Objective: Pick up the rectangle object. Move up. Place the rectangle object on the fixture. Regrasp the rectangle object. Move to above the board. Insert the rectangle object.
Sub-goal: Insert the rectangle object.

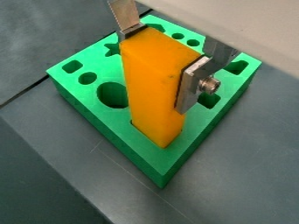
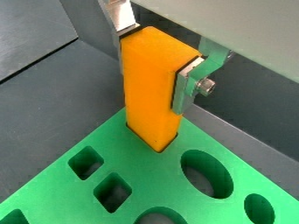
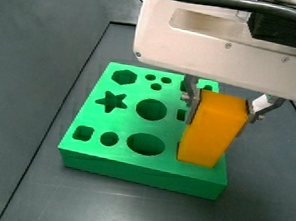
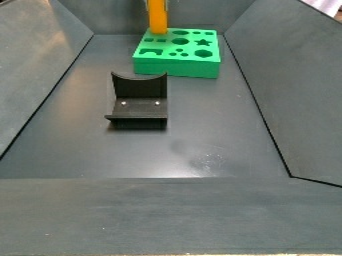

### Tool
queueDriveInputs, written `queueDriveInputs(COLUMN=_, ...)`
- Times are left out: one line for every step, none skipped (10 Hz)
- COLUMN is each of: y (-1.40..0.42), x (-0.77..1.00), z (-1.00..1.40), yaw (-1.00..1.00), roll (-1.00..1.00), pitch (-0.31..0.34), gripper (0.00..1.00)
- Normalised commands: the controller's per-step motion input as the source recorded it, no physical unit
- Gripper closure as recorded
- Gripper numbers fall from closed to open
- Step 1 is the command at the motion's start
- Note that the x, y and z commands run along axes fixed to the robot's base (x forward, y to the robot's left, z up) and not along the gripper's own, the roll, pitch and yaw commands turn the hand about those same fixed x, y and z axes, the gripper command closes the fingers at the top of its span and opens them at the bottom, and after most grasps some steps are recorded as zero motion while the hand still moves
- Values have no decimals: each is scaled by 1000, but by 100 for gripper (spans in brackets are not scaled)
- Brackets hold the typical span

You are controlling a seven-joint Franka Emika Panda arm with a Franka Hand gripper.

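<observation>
Now claw (image 1: 163, 54) grips rectangle object (image 1: 158, 87) upright, w/ its lower end at board (image 3: 106, 150) top, near one edge. Fixture (image 4: 138, 101) sits well apart on the floor.

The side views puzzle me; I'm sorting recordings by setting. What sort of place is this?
Probably a lab test cell: dark walled floor, the fixture, the board, and the gripper holding the rectangle object upright over it.

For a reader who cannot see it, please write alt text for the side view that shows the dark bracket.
A dark fixture stands alone on the grey floor. Behind it lies the green board, and the gripper holds the orange block upright over the board's corner; the fingers are hidden here.
</observation>
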Motion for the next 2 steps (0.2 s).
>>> queueDriveInputs(y=0, x=0, z=0, yaw=0, roll=-6, pitch=0, gripper=100)
queueDriveInputs(y=0, x=0, z=0, yaw=0, roll=0, pitch=0, gripper=100)
